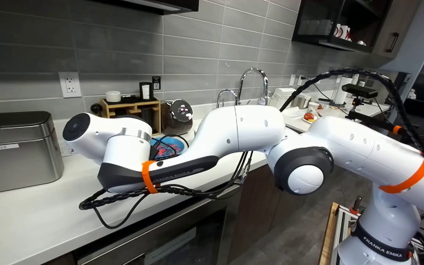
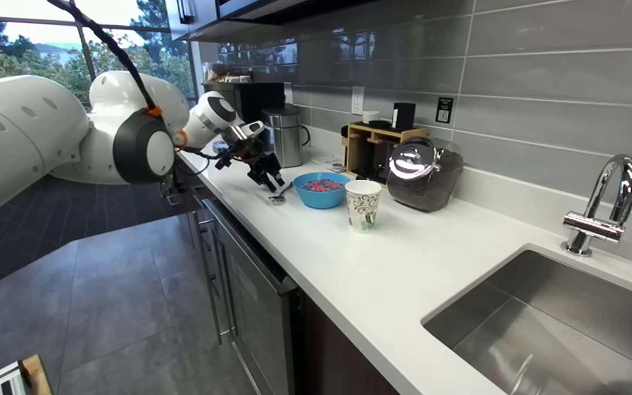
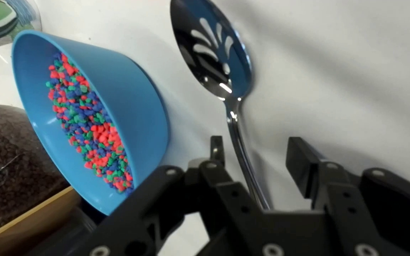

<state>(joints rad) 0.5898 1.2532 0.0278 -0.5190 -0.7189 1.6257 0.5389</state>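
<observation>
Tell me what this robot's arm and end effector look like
The arm is glossy white with rounded segments, dark joint covers and FRANKA EMIKA lettering. Black cables run along it, bound by orange straps. The end effector is black, with blocky fingers and silvery screw heads.

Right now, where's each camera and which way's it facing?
An exterior view: room side, facing across the counter to the wall; arm and base show.
An exterior view: near the sink, facing along the counter toward the window; arm and pincer show.
Wrist view: arm's end, facing down at the spoon; pincer fingers show.
Both exterior views share the bowl.
</observation>
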